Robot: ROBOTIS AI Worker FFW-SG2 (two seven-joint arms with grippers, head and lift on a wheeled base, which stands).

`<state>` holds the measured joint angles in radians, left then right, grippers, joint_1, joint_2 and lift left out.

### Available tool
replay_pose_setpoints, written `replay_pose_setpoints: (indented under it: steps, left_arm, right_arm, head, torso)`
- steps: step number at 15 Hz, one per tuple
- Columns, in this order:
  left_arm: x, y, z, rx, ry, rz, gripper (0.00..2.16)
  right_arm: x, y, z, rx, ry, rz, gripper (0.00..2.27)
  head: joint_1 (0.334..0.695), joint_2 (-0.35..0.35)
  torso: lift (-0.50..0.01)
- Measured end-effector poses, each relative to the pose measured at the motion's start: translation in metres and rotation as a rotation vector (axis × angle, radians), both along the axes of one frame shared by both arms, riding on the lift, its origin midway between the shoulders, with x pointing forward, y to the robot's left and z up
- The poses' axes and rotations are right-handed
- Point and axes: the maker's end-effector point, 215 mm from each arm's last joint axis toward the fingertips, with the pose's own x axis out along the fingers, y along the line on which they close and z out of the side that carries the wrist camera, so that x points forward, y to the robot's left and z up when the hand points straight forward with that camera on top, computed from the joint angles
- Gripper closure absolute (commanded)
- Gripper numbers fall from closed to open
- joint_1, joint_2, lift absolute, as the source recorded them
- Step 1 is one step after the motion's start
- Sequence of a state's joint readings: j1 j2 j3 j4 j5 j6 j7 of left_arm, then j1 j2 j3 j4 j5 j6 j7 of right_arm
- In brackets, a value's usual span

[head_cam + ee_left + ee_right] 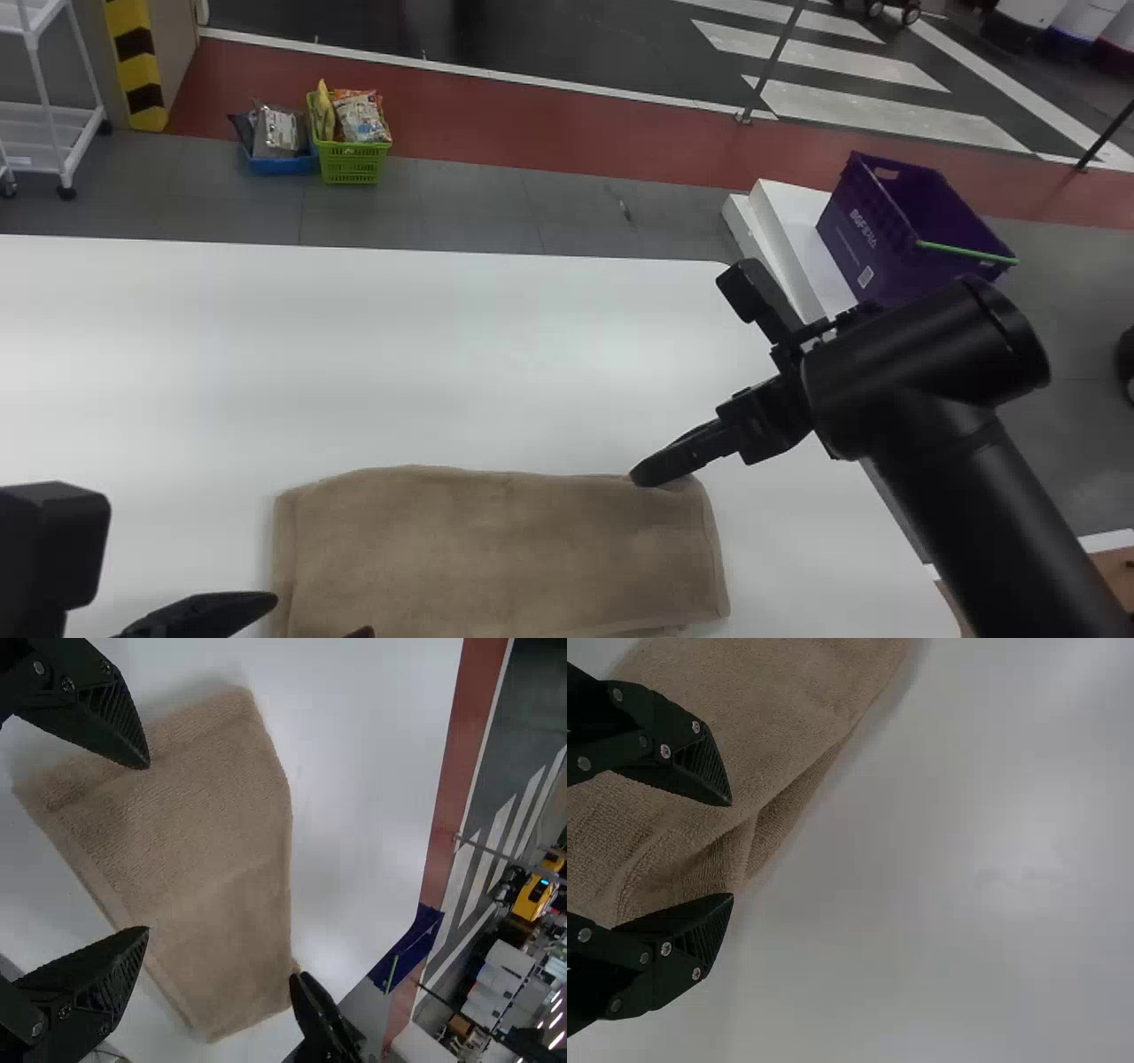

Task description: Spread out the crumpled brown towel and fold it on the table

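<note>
Towel (pixel 496 549), brown and laid out as a mostly flat oblong, lies on the near part of the white table (pixel 354 354), small folds showing by its far right corner, between the spread fingers of my right gripper (pixel 647 471). My left gripper (pixel 316 616) is at the towel's left end, and its fingers are well parted too. Past the table's far right corner I see a purple basket (pixel 873 235), while a green basket (pixel 354 164) of packets stands on the floor at far left, beside a blue basket (pixel 279 166).

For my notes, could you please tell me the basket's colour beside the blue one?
Green, clearest in the head view.
</note>
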<state>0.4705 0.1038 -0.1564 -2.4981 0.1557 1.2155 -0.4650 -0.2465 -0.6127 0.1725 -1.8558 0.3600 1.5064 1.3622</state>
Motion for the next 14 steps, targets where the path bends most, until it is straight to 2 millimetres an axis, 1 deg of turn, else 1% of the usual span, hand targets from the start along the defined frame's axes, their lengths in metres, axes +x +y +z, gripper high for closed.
replay_pose_setpoints:
  steps: [2, 3, 6, 9, 11, 14]
  left_arm:
    - [-0.005, -0.009, -0.001, -0.006, 0.006, -0.016, 0.2]
    - [-0.006, -0.012, -0.003, -0.007, 0.012, -0.021, 0.2]
    - [-0.008, -0.015, -0.012, -0.003, 0.03, -0.025, 0.2]
    - [-0.005, -0.014, -0.021, 0.005, 0.047, -0.023, 0.2]
    - [-0.004, -0.014, -0.028, 0.007, 0.057, -0.023, 0.2]
    - [-0.002, -0.014, -0.035, 0.009, 0.067, -0.022, 0.2]
  right_arm:
    - [0.009, -0.018, 0.004, -0.024, -0.007, -0.011, 0.57]
    - [0.011, -0.022, 0.003, -0.032, -0.007, -0.005, 0.57]
    - [0.008, -0.018, -0.01, -0.047, 0.017, 0.024, 0.57]
    - [0.006, -0.005, -0.017, -0.045, 0.032, 0.054, 0.6]
    - [0.005, 0.003, -0.019, -0.038, 0.037, 0.064, 0.8]
    - [0.004, 0.012, -0.023, -0.038, 0.047, 0.081, 1.17]
  head:
    - [0.695, -0.35]
    - [0.695, -0.35]
    - [0.695, -0.35]
    - [0.695, -0.35]
    - [0.695, -0.35]
    - [0.695, -0.35]
  torso:
    - [-0.127]
    - [-0.127]
    - [-0.127]
    - [-0.127]
    - [-0.127]
    - [-0.127]
